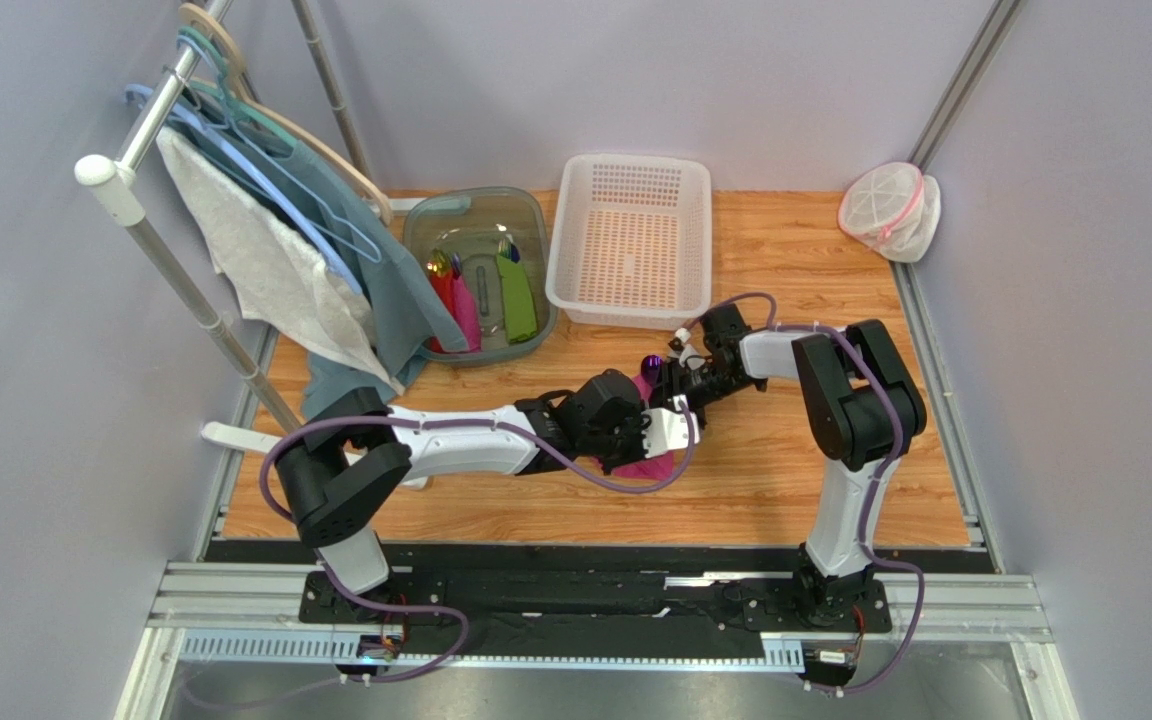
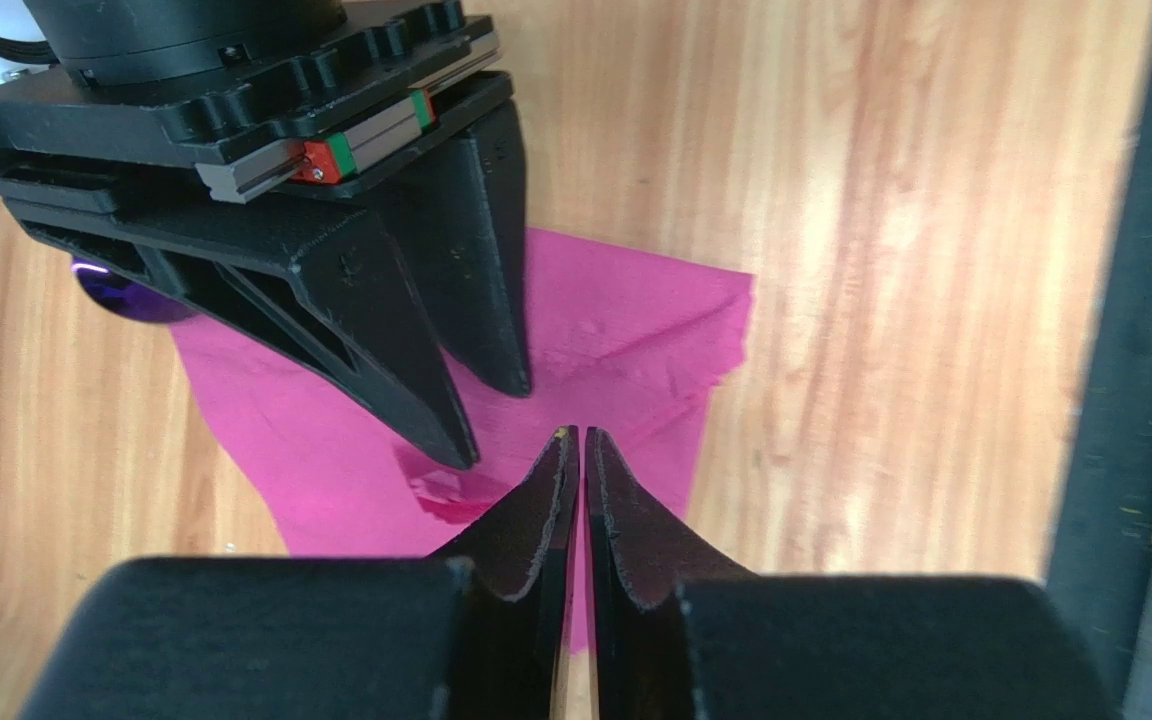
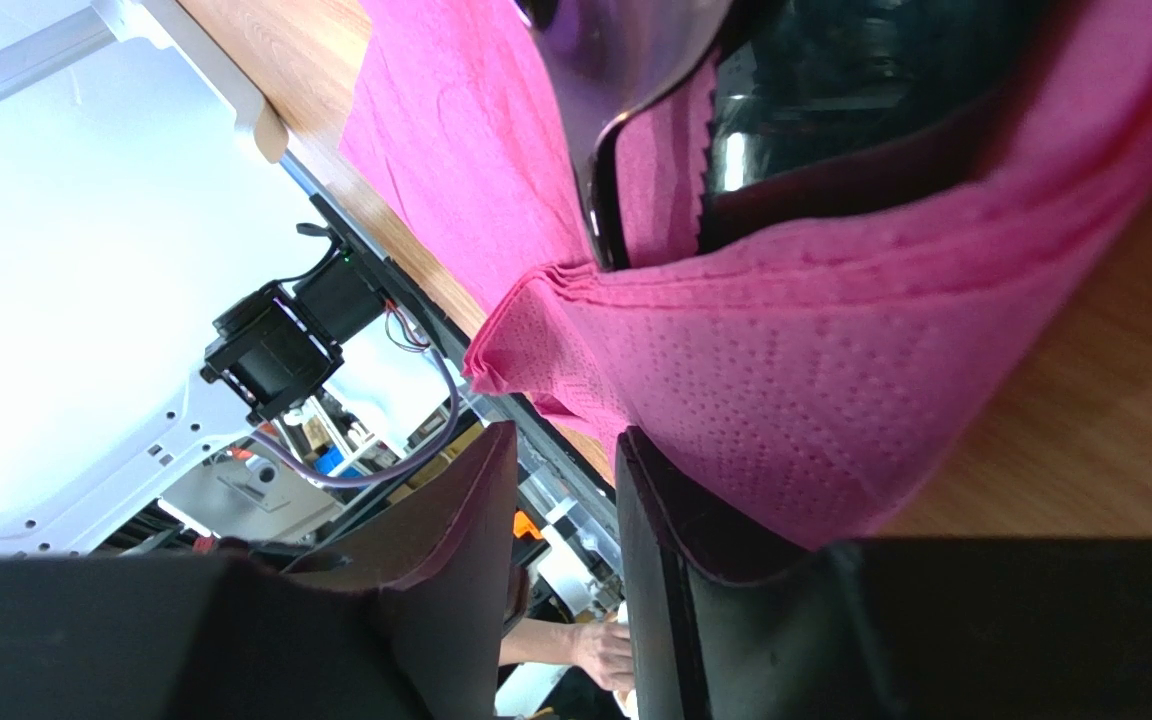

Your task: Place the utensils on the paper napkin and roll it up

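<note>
Hovering over the flimsy napkin (image 2: 627,330), the left gripper (image 2: 582,438) is sitting almost pinched together, the right gripper (image 3: 564,443) gaping at its folded edge, the likeliest safe hold.

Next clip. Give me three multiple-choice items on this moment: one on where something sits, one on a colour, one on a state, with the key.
1. Where does the white basket stand?
A. at the far edge of the table, right of the grey tub
B. at the near left corner
C. on the floor

2. What colour is the napkin?
A. white
B. green
C. magenta pink

3. How do the right arm's jaws stand?
A. pressed shut
B. apart
C. out of every view

Key:
1 A: the top view shows it at the back, beside the tub.
2 C: both wrist views show pink paper.
3 B: the left wrist view shows a gap between them, over the napkin.
</note>
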Available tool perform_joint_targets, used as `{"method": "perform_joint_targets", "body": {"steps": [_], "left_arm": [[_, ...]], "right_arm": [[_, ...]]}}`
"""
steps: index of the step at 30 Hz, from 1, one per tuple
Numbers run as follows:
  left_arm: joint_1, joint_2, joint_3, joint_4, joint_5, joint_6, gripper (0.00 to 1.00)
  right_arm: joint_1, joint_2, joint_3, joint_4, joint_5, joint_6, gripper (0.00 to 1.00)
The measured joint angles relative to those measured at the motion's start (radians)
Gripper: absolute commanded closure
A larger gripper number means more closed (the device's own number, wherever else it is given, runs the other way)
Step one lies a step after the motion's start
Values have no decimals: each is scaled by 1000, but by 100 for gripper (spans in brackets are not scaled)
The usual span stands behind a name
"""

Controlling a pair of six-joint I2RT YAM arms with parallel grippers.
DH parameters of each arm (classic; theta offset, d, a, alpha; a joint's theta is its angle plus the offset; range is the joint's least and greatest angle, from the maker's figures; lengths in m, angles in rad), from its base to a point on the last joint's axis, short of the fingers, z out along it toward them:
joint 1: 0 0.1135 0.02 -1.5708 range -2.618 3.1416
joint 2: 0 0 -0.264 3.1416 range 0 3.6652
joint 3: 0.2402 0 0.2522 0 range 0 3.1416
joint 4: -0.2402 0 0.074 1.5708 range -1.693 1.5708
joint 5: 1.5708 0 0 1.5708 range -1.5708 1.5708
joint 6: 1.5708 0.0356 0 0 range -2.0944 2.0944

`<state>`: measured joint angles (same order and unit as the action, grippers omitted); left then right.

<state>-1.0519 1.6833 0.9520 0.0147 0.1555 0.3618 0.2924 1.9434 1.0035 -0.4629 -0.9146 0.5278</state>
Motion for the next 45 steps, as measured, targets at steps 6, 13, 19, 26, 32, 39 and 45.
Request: {"method": "perform_joint_targets", "body": {"steps": [6, 13, 19, 26, 32, 39, 45], "left_arm": [[-22, 82, 42, 12, -77, 67, 94], [-29, 135, 95, -26, -118, 95, 96], [-29, 148, 108, -82, -102, 103, 96], [-30, 159, 124, -139, -68, 112, 97], [-29, 163, 126, -151, -39, 120, 98], [8, 163, 126, -152, 63, 100, 98], [57, 163, 126, -157, 157, 58, 98]], "right_arm": [[0, 0, 1, -2, 1, 0, 67], [0, 0, 2, -4, 1, 1, 69], [0, 0, 6, -10, 1, 2, 70], [0, 0, 9, -15, 6, 2, 72], [-7, -28, 61, -72, 6, -4, 76], [-60, -144, 169, -171, 46, -79, 91], [-66, -159, 172, -225, 107, -152, 98]]}}
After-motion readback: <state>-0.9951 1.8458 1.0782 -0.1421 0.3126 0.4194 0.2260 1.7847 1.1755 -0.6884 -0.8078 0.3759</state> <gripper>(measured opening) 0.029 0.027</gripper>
